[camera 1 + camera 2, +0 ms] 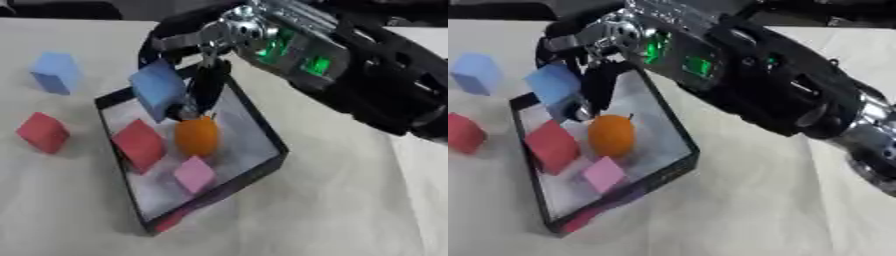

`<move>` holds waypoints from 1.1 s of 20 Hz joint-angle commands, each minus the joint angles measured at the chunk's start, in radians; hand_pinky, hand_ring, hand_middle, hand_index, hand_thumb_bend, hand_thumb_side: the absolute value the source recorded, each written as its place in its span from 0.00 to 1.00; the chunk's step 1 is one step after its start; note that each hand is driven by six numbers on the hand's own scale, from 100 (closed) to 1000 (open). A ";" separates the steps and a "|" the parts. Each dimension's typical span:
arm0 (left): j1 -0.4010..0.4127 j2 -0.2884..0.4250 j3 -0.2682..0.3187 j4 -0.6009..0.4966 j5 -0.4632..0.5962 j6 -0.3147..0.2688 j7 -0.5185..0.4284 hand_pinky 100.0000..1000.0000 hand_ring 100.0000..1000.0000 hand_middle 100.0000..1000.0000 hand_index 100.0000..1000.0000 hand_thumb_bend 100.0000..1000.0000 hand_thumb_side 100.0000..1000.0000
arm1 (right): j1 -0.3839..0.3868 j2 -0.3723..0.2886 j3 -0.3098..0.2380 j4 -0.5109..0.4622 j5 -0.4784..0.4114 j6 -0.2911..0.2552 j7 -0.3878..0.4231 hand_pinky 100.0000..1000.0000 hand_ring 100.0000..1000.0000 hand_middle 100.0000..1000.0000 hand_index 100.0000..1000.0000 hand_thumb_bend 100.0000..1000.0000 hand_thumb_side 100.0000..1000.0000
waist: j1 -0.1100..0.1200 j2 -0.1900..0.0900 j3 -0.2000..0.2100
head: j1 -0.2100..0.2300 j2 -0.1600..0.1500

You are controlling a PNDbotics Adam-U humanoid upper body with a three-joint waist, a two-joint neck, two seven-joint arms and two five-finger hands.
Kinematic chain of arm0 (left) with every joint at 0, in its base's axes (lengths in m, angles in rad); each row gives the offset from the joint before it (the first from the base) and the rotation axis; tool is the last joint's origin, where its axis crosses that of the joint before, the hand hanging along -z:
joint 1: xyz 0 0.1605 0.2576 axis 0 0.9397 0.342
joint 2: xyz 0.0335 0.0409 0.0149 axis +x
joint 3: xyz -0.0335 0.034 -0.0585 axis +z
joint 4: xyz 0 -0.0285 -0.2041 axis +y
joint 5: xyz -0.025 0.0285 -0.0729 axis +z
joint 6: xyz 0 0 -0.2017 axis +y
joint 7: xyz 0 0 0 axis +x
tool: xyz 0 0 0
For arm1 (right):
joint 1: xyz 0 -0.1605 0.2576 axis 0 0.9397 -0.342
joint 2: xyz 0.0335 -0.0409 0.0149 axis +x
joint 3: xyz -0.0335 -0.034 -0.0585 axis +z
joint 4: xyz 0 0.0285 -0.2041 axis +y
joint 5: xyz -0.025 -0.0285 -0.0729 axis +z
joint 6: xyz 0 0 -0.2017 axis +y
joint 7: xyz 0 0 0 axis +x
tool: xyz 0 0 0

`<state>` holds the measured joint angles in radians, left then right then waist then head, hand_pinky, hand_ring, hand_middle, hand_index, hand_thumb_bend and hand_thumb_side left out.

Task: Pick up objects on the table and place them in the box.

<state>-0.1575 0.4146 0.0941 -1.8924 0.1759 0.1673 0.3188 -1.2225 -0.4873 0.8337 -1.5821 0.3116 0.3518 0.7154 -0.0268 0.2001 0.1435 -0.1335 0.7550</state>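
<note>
The right hand [197,60] grips a blue block [159,89] — tilted — over the far-left corner of the black box [267,137].

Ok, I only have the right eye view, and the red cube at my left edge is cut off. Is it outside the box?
Observer: Yes. The left eye view shows the whole red cube on the table, left of the black box and apart from its wall.
Operator: My right hand holds the blue block over the box. Is the light blue cube near my edge whole?
Observer: Yes, the light blue cube shows whole, with bare cloth past its left side.
</note>
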 commanded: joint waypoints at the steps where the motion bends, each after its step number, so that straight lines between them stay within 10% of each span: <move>1: -0.004 0.029 0.002 -0.011 -0.004 -0.001 0.000 0.92 0.82 0.83 0.88 0.44 0.76 | -0.005 -0.027 -0.002 -0.034 0.000 0.059 0.010 0.76 0.63 0.50 0.63 0.01 0.00 | 0.014 -0.030 0.000 | 0.004 0.001; 8: -0.004 0.024 0.002 -0.012 -0.007 0.001 0.000 0.92 0.82 0.83 0.88 0.44 0.76 | 0.031 -0.031 0.008 -0.038 0.005 0.095 0.032 0.78 0.69 0.56 0.69 0.07 0.02 | 0.014 -0.017 0.008 | -0.003 -0.007; 14: -0.005 0.022 0.002 -0.012 -0.007 0.001 -0.001 0.92 0.82 0.83 0.88 0.44 0.76 | 0.035 -0.029 0.006 -0.035 0.015 0.032 0.071 0.86 0.85 0.77 0.89 0.37 0.31 | 0.013 -0.014 0.009 | -0.001 -0.010; 22: -0.003 0.021 0.003 -0.012 -0.008 0.001 0.000 0.92 0.82 0.83 0.88 0.44 0.76 | 0.049 -0.040 -0.015 -0.008 0.050 -0.015 0.080 0.88 0.89 0.82 0.91 0.42 0.37 | 0.016 -0.015 0.007 | 0.001 -0.009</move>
<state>-0.1570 0.4142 0.0940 -1.8924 0.1744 0.1679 0.3185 -1.1598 -0.5037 0.8409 -1.5901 0.3547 0.3385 0.7905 -0.0268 0.2004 0.1502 -0.1346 0.7538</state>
